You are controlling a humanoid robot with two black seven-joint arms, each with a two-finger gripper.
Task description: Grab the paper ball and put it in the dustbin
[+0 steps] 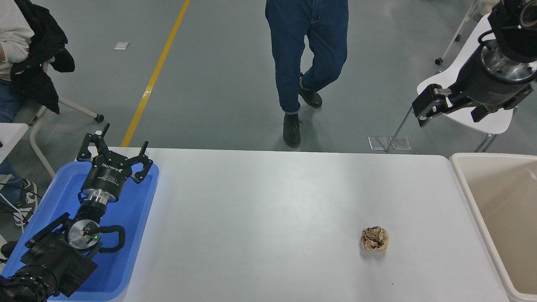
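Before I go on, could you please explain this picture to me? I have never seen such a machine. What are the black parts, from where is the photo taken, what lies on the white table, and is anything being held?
The photo comes from a camera high on the robot, looking forward and down over its white table. The black parts are its two arms. The left arm rests over a blue tray, and its left pincer is open and empty. The right arm is raised at the upper right, and its right pincer holds nothing; it is open. On the table lies only a crumpled brown paper ball, which nothing touches. At the right edge stands a beige dustbin. Beyond the table a person in jeans stands on the grey floor, near a white chair.
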